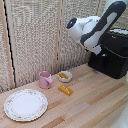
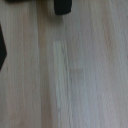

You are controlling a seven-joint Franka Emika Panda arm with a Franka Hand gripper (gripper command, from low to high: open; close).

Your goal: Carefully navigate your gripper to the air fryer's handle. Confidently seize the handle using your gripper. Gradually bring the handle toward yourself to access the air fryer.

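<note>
The air fryer (image 1: 114, 56) is a large black box at the back of the wooden table, on the exterior view's right. My white-and-black arm (image 1: 95, 27) reaches down in front of its left face. The arm's own links mostly hide the gripper (image 1: 96, 50), but it is open. The handle is not visible in the exterior view. The wrist view shows blurred table planks and a short black block (image 2: 62, 6) at the picture's edge. I cannot tell whether that block is the handle.
A pink mug (image 1: 45, 79) stands mid-table, with a small white bowl (image 1: 64, 76) of something yellow beside it. A yellow block (image 1: 65, 90) lies in front of them. A patterned plate (image 1: 25, 104) sits near the front on the exterior view's left. Slatted panels stand behind the table.
</note>
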